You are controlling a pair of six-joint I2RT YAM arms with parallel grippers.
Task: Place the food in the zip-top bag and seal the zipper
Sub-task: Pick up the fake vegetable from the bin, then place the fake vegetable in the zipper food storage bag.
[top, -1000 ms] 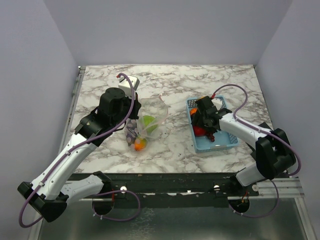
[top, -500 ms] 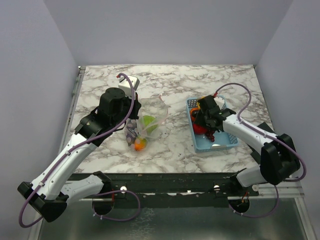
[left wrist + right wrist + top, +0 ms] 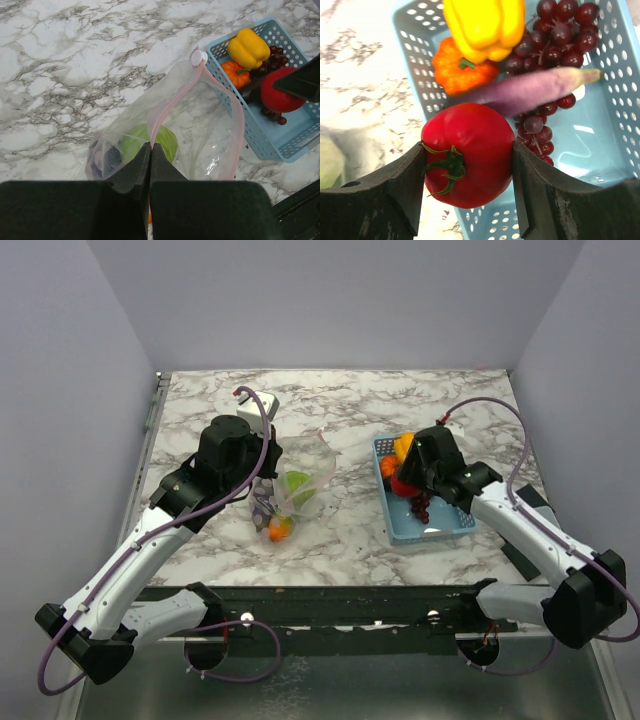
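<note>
Clamping the red tomato (image 3: 467, 155) between half-spread right fingers (image 3: 402, 182) over the blue basket (image 3: 430, 530) at 3 o'clock; pinching the zip-top bag (image 3: 200, 125) by its pink zipper (image 3: 172, 102) in fully closed left fingers (image 3: 132, 167) at 9 o'clock on the tabletop (image 3: 350, 530). Could roll out of that smooth round grip in transit, or catch the floppy mouth and fold it shut

clear thin plastic zip-top bag (image 3: 210, 125), glossy smooth red tomato (image 3: 467, 150), perforated light-blue plastic basket (image 3: 620, 75), smooth marble-look table (image 3: 75, 60)
</note>
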